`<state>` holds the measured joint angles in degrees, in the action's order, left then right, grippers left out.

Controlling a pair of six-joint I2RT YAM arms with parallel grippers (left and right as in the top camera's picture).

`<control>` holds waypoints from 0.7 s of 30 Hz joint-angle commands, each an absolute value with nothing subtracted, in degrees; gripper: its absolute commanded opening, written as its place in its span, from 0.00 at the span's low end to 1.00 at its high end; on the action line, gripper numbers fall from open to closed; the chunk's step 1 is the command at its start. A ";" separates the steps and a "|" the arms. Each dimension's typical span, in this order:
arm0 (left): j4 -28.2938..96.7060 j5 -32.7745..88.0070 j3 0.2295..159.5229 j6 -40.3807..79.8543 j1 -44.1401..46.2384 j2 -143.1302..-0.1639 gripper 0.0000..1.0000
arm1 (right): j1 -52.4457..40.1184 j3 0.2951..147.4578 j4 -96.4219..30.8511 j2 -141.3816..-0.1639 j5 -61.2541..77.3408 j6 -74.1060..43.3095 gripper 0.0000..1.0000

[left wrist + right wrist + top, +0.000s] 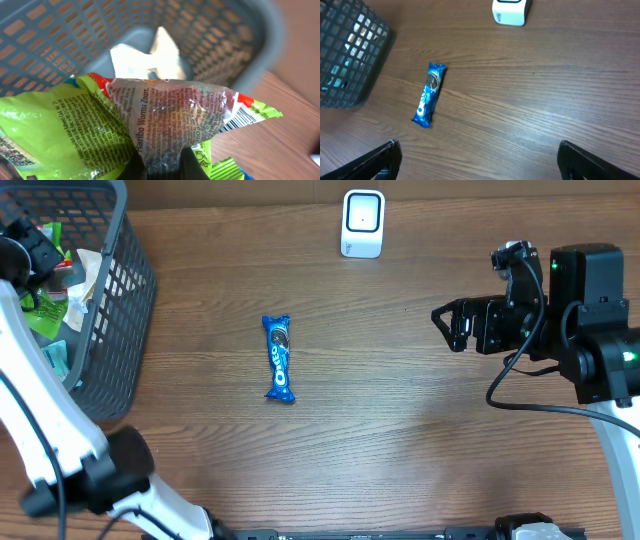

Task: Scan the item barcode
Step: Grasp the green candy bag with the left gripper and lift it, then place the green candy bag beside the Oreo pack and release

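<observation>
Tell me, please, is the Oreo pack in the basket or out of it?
Out: the Oreo pack lies on the table, apart from the basket.

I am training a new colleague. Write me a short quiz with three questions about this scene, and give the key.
1. True or false: the left claw is shut on the green candy packet.
2. Which item lies between the grey basket and the right claw?
A) blue Oreo bar
B) a banana
C) a mug
3. Fill in: the right claw is ___ and holds nothing.

Key: 1 true; 2 A; 3 open.
</observation>
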<state>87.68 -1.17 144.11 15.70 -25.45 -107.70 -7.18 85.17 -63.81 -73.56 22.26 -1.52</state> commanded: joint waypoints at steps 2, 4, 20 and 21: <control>92.01 -0.38 145.71 16.49 -20.23 -102.30 0.04 | -7.40 86.61 -63.11 -73.32 22.63 -1.76 1.00; 95.13 -0.38 145.71 16.32 -17.17 -102.06 0.04 | -7.38 86.61 -63.13 -73.32 22.61 -1.76 1.00; 83.96 1.58 116.66 18.15 10.59 -106.19 0.04 | -7.38 86.61 -63.16 -73.32 22.61 -1.76 1.00; 81.19 1.58 113.71 18.50 12.19 -106.43 0.04 | -7.38 86.61 -63.18 -73.32 22.61 -1.76 1.00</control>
<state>84.07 1.13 119.02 16.75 8.62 -105.73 -7.18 85.17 -63.48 -73.56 22.26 -1.52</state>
